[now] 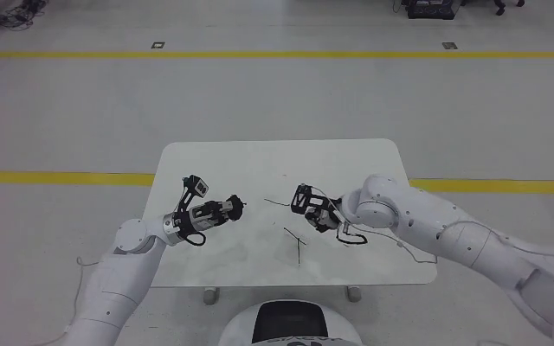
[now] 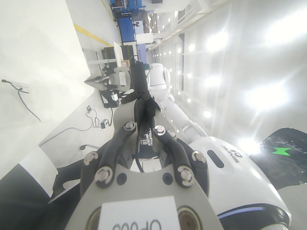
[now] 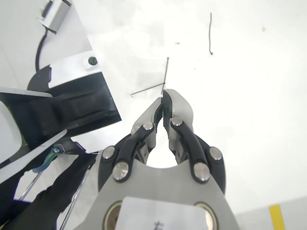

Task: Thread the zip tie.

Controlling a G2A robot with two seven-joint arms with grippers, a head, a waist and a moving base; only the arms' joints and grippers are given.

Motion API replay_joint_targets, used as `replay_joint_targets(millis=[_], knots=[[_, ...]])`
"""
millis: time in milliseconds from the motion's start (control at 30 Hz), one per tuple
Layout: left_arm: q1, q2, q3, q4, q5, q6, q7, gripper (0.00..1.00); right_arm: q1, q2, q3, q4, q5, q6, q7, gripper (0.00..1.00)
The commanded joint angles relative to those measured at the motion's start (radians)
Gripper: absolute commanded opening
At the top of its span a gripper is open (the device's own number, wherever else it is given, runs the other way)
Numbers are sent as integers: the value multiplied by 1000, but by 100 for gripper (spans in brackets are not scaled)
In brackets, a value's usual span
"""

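Note:
Three thin black zip ties lie on the white table (image 1: 260, 164). Two of them cross (image 1: 297, 240) near the front middle, seen just past my right fingertips as a crossed pair (image 3: 165, 77). The third zip tie (image 1: 275, 203) (image 3: 210, 34) lies alone, farther back. My right gripper (image 1: 297, 201) (image 3: 163, 95) hovers over the table's middle, shut, its pads meeting with nothing visible between them. My left gripper (image 1: 240, 207) (image 2: 144, 101) is held above the table to the left, pointing at the right one, and is shut. A thin dark strand (image 2: 138, 154) runs back between its fingers; what it is, I cannot tell.
The right gripper (image 2: 92, 82) is seen by the left wrist camera a short way off, and the crossed ties (image 2: 21, 92) lie beyond its fingertips. Bare tabletop surrounds both arms. The table's front edge (image 1: 286, 284) lies close in front of the crossed ties.

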Motion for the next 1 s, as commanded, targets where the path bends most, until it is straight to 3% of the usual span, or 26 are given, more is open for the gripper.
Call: replay_joint_targets(millis=[0, 167, 200, 267, 533, 700, 967], knots=[[0, 0, 0, 0, 0, 0, 0, 0, 29, -41, 0, 54, 30, 0, 56, 0], [0, 0, 0, 0, 0, 0, 0, 0, 51, -141, 0, 166, 36, 0, 126, 0], [0, 0, 0, 0, 0, 0, 0, 0, 48, -163, 0, 182, 28, 0, 135, 34], [0, 0, 0, 0, 0, 0, 0, 0, 48, -163, 0, 182, 28, 0, 135, 100], [0, 0, 0, 0, 0, 0, 0, 0, 48, -163, 0, 182, 28, 0, 135, 100], [0, 0, 0, 0, 0, 0, 0, 0, 18, -165, 7, 206, 22, 0, 115, 100], [0, 0, 0, 0, 0, 0, 0, 0, 13, -230, 0, 275, 40, 0, 119, 100]])
